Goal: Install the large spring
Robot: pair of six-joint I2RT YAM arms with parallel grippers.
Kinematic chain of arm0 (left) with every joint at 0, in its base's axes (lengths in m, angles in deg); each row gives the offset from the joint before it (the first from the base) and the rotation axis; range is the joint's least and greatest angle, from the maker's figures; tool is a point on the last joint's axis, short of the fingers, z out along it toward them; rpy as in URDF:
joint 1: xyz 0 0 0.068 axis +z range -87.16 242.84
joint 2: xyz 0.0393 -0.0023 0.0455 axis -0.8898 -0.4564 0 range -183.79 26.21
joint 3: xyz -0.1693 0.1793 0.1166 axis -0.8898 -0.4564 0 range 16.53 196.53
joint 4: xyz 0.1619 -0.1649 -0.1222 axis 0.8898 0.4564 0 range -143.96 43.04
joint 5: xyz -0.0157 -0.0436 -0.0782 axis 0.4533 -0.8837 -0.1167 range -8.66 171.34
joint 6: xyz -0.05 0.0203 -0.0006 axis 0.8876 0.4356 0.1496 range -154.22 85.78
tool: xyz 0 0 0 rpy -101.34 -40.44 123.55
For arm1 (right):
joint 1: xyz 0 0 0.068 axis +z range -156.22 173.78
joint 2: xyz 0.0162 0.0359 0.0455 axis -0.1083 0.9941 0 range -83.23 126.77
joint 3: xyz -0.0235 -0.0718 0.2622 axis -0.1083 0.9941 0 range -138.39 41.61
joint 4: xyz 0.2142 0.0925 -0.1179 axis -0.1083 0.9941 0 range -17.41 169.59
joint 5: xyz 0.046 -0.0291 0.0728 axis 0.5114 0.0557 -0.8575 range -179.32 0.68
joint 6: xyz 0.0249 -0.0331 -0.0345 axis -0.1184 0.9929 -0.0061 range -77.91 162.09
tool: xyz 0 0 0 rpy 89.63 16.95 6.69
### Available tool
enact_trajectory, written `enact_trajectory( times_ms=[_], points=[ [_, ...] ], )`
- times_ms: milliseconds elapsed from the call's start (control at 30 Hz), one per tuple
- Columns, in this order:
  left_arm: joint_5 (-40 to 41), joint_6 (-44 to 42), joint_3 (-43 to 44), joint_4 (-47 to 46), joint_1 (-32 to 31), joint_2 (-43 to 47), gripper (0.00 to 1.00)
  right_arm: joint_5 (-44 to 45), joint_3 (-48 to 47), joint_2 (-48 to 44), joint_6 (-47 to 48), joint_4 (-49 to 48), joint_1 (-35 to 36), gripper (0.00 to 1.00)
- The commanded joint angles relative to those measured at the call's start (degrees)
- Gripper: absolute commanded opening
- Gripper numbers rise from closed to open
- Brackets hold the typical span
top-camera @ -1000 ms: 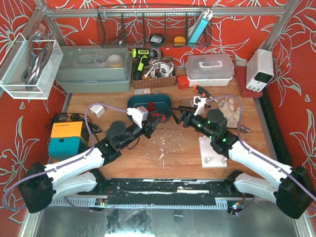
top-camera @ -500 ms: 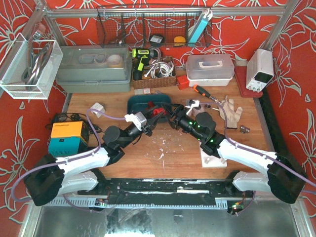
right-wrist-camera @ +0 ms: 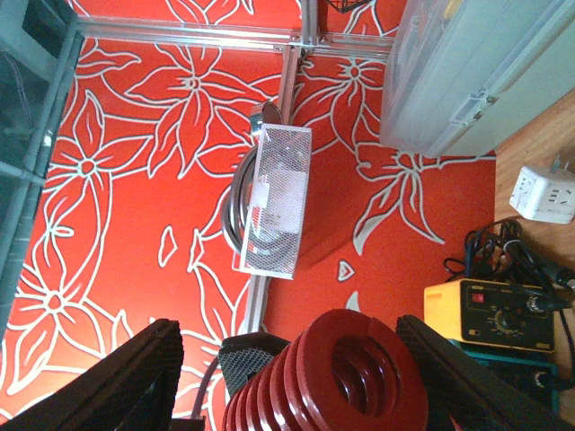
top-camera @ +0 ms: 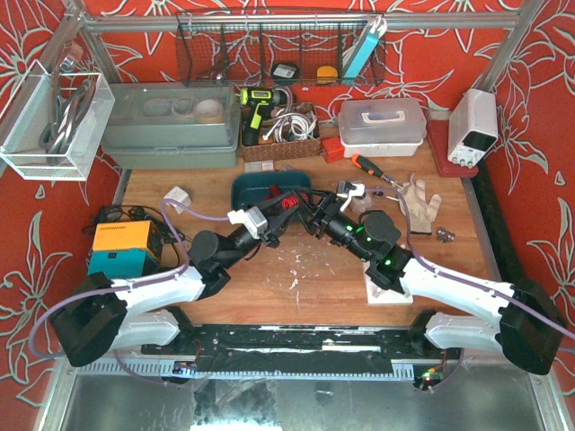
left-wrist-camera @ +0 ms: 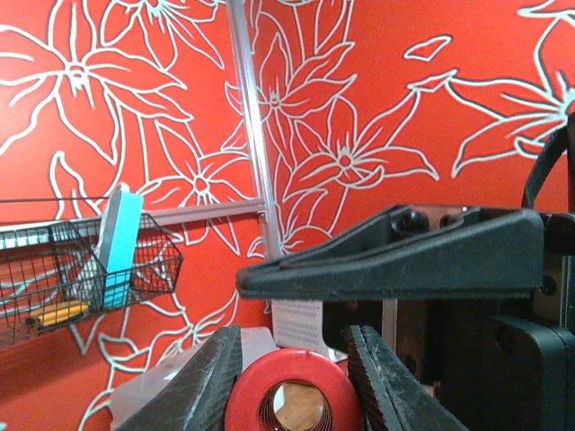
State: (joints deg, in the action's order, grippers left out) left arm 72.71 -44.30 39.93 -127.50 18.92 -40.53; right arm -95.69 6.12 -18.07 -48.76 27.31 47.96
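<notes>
The large red spring (top-camera: 289, 209) is held above the table's middle, between my two grippers. In the left wrist view its open end (left-wrist-camera: 292, 395) sits between my left fingers, which touch both its sides; the left gripper (left-wrist-camera: 292, 334) is shut on it. In the right wrist view the spring (right-wrist-camera: 359, 377) lies between the right fingers; the right-hand finger (right-wrist-camera: 449, 368) is close to it and the left-hand finger (right-wrist-camera: 135, 377) stands well apart. The right gripper (right-wrist-camera: 289, 325) is open around the spring. In the top view the left gripper (top-camera: 272, 224) and right gripper (top-camera: 310, 214) meet tip to tip.
A dark teal case (top-camera: 256, 187) lies just behind the grippers. A yellow and teal device (top-camera: 121, 247) and a white power strip (top-camera: 177, 194) are at left. A screwdriver (top-camera: 373, 168), a glove (top-camera: 420, 197) and a white pad (top-camera: 382, 289) are at right. Bins line the back.
</notes>
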Motion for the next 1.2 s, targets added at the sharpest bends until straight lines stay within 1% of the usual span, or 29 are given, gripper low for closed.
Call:
enact_trajectory(
  times_ms=[0, 67, 200, 267, 333, 367, 400, 433, 500, 533, 567, 633, 700, 733, 767, 800, 833, 900, 1000, 1100, 1167],
  points=[
    [-0.20, 0.34, 0.24, -3.27, 0.10, -0.87, 0.00, 1.05, 0.88, 1.02, -1.39, -7.61, 1.35, 0.60],
    [-0.34, 0.67, -0.21, -3.11, 0.12, -0.72, 0.00, 2.92, 1.53, 0.81, -0.56, -8.77, 1.46, 0.52],
    [0.69, 0.54, -1.65, -2.25, 0.09, -0.01, 0.00, 6.60, 3.10, -1.05, 2.08, -10.74, 1.47, 0.32],
    [1.25, 0.28, -2.29, -1.05, 0.11, 0.27, 0.00, 7.83, 3.61, -2.32, 4.20, -11.08, 1.46, 0.17],
    [1.86, 0.04, -2.78, 0.39, 0.14, 0.42, 0.00, 8.50, 3.69, -3.43, 6.29, -10.99, 1.48, 0.00],
    [2.49, 0.10, -2.97, 0.98, 0.15, 0.38, 0.06, 8.63, 3.60, -3.93, 7.58, -10.42, 1.46, 0.00],
    [3.29, 0.33, -3.22, 1.52, 0.15, 0.43, 0.14, 8.87, 3.63, -4.34, 8.75, -9.90, 1.46, 0.00],
    [3.98, 0.53, -3.46, 2.19, 0.14, 0.65, 0.25, 9.32, 3.83, -4.97, 10.83, -9.48, 1.46, 0.00],
    [4.94, 1.28, -4.13, 3.83, 0.15, 1.63, 0.49, 10.72, 4.34, -6.61, 16.27, -6.76, 1.49, 0.00],
    [5.65, 1.93, -4.43, 5.25, 0.10, 2.63, 0.60, 11.86, 4.49, -7.82, 19.53, -3.59, 1.47, 0.00],
    [6.40, 2.77, -4.61, 7.51, 0.15, 3.73, 0.68, 13.39, 4.54, -9.43, 22.01, 0.76, 1.42, 0.00],
    [8.15, 4.25, -4.52, 13.56, 0.15, 6.33, 0.79, 16.73, 3.79, -13.15, 31.30, 11.02, 1.39, 0.00],
    [9.64, 5.57, -4.94, 17.88, 0.15, 7.75, 0.86, 21.05, 2.28, -16.13, 40.00, 21.44, 1.43, 0.00],
    [10.85, 6.25, -5.23, 19.44, 0.15, 8.03, 0.88, 23.96, 2.02, -17.24, 42.84, 25.91, 1.46, 0.00],
    [12.90, 7.09, -5.36, 21.45, 0.15, 8.23, 0.91, 26.60, 2.35, -18.54, 45.91, 28.54, 1.45, 0.00],
    [14.79, 7.84, -5.32, 23.34, 0.15, 8.35, 0.97, 29.00, 2.84, -19.47, 49.09, 31.18, 1.38, 0.00],
    [16.40, 8.41, -5.23, 25.55, 0.15, 8.44, 1.00, 31.16, 3.44, -20.51, 51.20, 33.27, 1.38, 0.00],
    [19.74, 9.83, -4.99, 29.59, 0.15, 8.87, 1.00, 34.57, 5.32, -22.63, 56.25, 36.37, 1.38, 0.00],
    [24.12, 14.18, -4.62, 35.47, 0.15, 8.96, 1.00, 39.71, 8.17, -26.11, 59.93, 40.95, 1.39, 0.00],
    [24.51, 15.57, -4.94, 37.92, 0.15, 7.85, 1.00, 43.75, 9.78, -30.16, 61.89, 46.20, 1.42, 0.00],
    [24.61, 15.11, -4.69, 39.27, 0.15, 6.42, 1.00, 48.20, 10.63, -33.00, 62.35, 51.37, 1.38, 0.00]
  ],
)
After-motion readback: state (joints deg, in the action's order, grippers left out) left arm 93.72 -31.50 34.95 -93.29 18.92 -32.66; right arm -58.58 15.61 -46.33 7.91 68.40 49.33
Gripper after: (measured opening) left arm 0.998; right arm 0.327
